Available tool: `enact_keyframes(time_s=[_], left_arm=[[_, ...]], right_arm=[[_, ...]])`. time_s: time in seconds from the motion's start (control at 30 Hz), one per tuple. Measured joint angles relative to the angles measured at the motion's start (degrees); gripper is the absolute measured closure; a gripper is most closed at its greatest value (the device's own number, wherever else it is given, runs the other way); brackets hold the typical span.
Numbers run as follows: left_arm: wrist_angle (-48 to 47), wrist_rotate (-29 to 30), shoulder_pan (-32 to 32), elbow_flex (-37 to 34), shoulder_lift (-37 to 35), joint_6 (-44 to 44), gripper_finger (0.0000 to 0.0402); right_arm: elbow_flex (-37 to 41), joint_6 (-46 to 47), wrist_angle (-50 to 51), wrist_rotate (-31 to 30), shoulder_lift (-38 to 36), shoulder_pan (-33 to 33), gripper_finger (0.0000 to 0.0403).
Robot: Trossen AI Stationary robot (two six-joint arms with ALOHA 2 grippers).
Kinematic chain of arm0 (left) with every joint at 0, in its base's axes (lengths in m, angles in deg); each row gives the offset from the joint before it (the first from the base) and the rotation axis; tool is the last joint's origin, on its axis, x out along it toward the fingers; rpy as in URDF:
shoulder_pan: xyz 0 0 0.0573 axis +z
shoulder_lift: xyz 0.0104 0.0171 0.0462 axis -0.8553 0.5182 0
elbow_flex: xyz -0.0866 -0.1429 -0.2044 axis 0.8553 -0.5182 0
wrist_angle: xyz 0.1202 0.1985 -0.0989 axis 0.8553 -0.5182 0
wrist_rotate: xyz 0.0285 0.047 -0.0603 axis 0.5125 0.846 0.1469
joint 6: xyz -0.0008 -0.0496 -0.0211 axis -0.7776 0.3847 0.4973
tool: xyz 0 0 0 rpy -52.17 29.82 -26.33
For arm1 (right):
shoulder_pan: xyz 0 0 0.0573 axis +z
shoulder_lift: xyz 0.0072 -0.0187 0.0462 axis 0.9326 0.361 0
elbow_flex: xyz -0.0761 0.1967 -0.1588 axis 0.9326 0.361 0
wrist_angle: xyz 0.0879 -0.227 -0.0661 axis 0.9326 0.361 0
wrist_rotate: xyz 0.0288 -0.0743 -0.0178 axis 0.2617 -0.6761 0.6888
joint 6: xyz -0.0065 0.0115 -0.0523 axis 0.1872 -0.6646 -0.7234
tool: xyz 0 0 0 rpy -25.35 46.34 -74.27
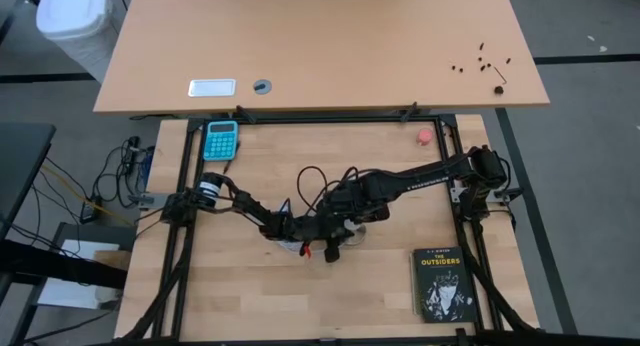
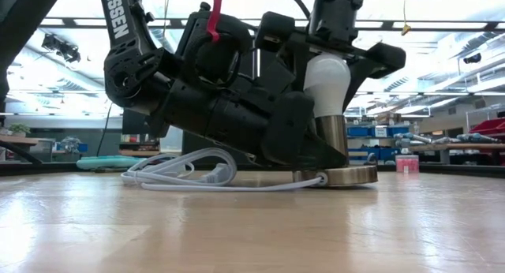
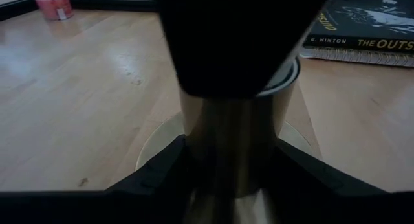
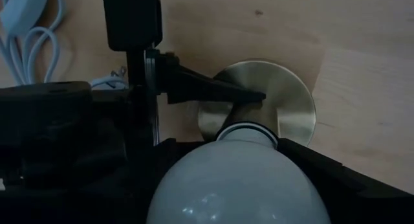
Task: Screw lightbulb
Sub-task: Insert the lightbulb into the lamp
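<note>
My work surface: a pale wooden slatted table inside a black frame. Lying on it: a round brass-coloured socket base with its white coiled cord, a black paperback book, a teal calculator, a small pink-red round object.

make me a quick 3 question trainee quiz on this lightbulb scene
1. True or false: the lightbulb stands upright over the brass socket.
2. Which gripper clamps the socket stem? A) left gripper B) right gripper
3. What white thing lies on the table beside the socket base?

Key: 1 true. 2 A; the right gripper is around the bulb. 3 the coiled cord.
</note>
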Motion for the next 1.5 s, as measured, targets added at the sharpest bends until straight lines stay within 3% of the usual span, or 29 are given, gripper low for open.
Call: enact_keyframes(time_s=[0.43,0.87,1.5], left_arm=[[-0.2,0.2,0.0,0.0,0.0,0.2,0.0202],[-0.4,0.0,-0.2,0.0,0.0,0.0,0.0202],[-0.2,0.5,-0.1,0.0,0.1,-1.5,0.0202]], right_arm=[[0.0,-2.9,0.4,-0.4,0.0,-0.1,0.0121],[-0.1,-6.1,1.5,-0.9,0.0,1.0,0.0071],[-0.1,-11.4,2.6,-0.6,-0.1,1.7,0.0071]])
